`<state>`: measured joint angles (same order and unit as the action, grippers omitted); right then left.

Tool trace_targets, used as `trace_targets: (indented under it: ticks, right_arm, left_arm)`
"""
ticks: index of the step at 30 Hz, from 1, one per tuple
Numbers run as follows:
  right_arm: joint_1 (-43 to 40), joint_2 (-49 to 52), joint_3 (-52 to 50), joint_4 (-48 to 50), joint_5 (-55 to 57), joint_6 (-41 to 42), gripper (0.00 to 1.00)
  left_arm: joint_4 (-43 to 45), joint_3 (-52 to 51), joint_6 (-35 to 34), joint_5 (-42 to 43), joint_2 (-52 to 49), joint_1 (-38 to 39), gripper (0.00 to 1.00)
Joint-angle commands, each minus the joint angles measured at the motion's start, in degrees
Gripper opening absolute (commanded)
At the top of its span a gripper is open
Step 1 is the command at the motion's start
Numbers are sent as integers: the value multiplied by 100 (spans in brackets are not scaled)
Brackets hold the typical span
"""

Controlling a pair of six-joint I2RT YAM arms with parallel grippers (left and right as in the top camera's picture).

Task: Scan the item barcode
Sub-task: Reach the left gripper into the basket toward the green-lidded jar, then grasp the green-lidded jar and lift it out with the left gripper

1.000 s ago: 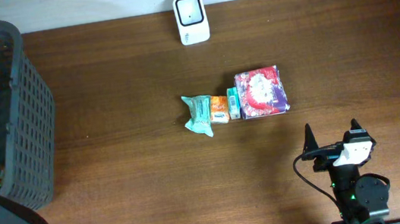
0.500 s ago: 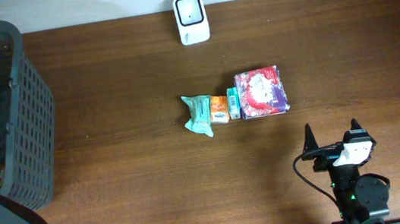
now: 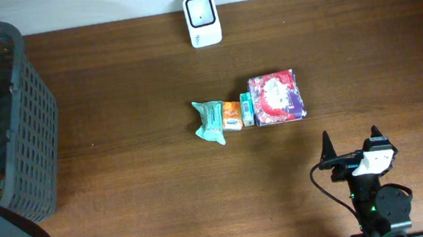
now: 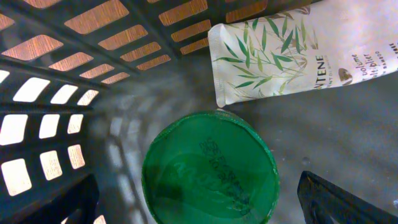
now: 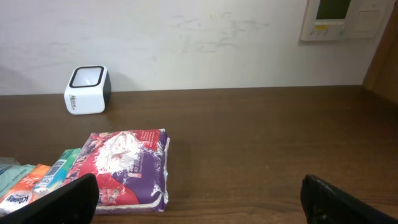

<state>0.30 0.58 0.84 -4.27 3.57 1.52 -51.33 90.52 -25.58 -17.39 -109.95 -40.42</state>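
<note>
Little has shifted over the last second: the left hand (image 4: 205, 202), fingers spread wide and holding nothing, hangs inside the dark mesh basket (image 3: 29, 116) at the desk's left edge. It is directly above a green-lidded container (image 4: 210, 168) that lies beside a leaf-printed white tube (image 4: 280, 56), a sign, it appears, that the next item to scan is only being lined up and is not yet gripped. The right hand (image 3: 350, 138), likewise wide open and empty, sits parked by the near right corner. The white barcode scanner (image 3: 203, 20) waits at the middle of the far edge, well apart from the basket. A touching row of four packets, ending in a purple-and-red pack (image 3: 276, 97), lies just right of the desk's centre. The desk (image 3: 137, 168) is dark wood-grain, set against a plain white wall (image 5: 186, 37) carrying a small control panel (image 5: 339, 18)
</note>
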Motion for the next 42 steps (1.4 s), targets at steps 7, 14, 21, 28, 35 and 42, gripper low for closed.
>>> trace_targets:
  ticks: [7,14,21,28,35,42]
  right_arm:
    - [-33,-37,-52,-15,9,28,98]
    - [-33,-37,-52,-15,9,28,99]
    - [-33,-37,-52,-15,9,28,99]
    - [-33,-37,-52,-15,9,28,98]
    - [-33,-37,-52,-15,9,28,99]
    - [-33,-37,-52,-15,9,28,98]
  left_arm:
    - [81,-48,-48,0,20,-20,100]
    - [249,-50,-48,144,-210,-31,100]
    - [546,-50,466,525,-452,-79,99]
    - [426,-55,468,603,-455,-79,88]
    - [376,-55,664,581,-684,-79,80]
    - [365,-13,660,608,-560,-90,56]
